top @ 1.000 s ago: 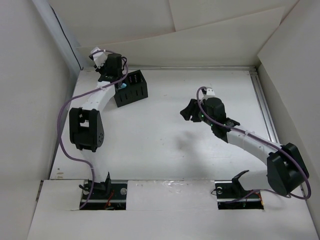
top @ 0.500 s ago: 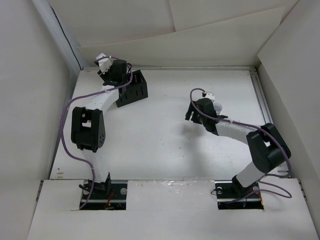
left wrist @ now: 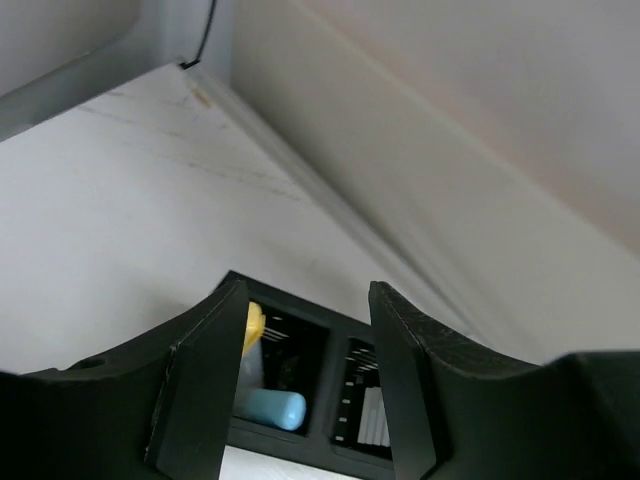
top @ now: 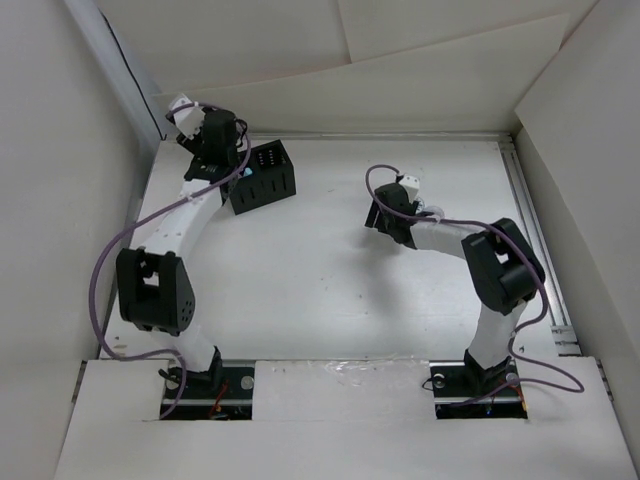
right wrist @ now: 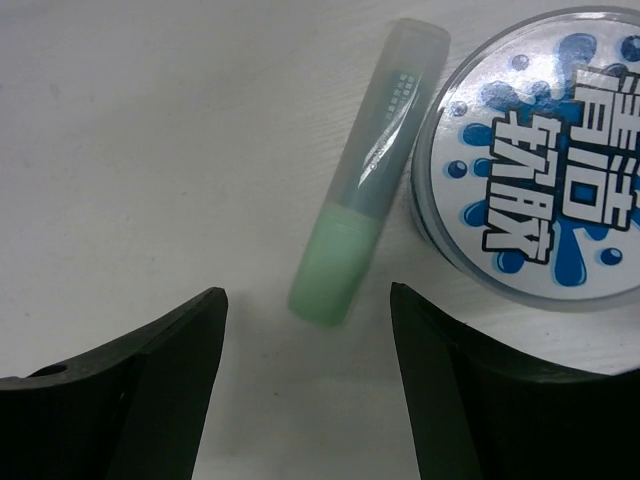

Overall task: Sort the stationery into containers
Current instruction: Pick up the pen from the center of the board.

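The black organiser box stands at the back left. In the left wrist view the box holds a light blue stick and a yellow stick in one compartment and white pieces in the other. My left gripper is open and empty just above and left of the box. My right gripper is open and empty, low over a green stick with a clear cap. A round piece with a blue-and-white label lies touching the stick's right side.
White walls close in the table at the back and on both sides. A metal rail runs along the right edge. The back wall's foot is close behind the box.
My left gripper has risen. My right gripper has come down lower, and its arm has folded up.
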Available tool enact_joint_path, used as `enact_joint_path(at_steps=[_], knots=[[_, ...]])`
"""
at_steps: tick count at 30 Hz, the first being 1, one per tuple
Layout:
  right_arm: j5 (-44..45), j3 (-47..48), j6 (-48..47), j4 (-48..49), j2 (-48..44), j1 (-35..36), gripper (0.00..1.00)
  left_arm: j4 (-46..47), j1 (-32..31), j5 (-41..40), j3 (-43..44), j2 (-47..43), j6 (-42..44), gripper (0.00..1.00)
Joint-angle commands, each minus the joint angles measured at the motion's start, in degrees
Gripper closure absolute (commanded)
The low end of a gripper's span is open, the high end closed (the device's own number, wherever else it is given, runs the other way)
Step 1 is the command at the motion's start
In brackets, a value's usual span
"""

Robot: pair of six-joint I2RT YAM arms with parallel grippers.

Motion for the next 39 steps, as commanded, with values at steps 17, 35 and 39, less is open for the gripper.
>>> enact_joint_path(at_steps=[17,35,39], knots=[[3.65,3.94,2.11,-5.10,2.22,0.49,0.94,14.68,-4.05,24.76,-32.97,-25.16,-12.92,0.55],[-19.36,-8.62,-9.66,0.34,-23.00,9.10,0.99,8.18,-10.11,55.00,-24.19,-14.89,-6.24,0.45],[-24.38,-8.63,-11.34,2.27,-23.62,10.33,0.99,9.77,-11.43,58.08,-23.57,-11.47,-7.38,0.43]])
